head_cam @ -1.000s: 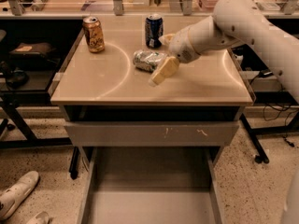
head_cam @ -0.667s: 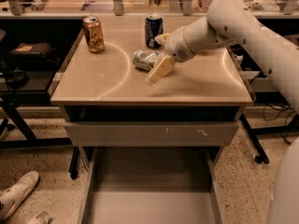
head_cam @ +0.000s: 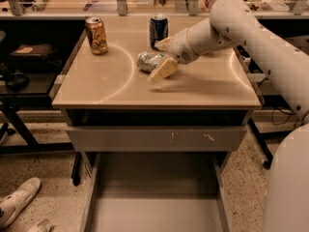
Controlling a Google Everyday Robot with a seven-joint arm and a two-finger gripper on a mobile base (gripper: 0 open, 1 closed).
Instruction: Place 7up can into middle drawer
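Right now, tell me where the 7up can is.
In the camera view the 7up can lies on its side on the tabletop, just in front of the dark blue can, between the open jaws of the gripper.

On worktop, 7up can; just right of it, gripper; behind-left, one can; directly behind, another can; below-front, middle drawer.

The 7up can is silvery-white with faint green. The gripper, at that can on the beige tabletop, has cream fingers. Other cans: gold-orange and dark blue. The middle drawer is plain grey; the drawer front is grey with white scratches.
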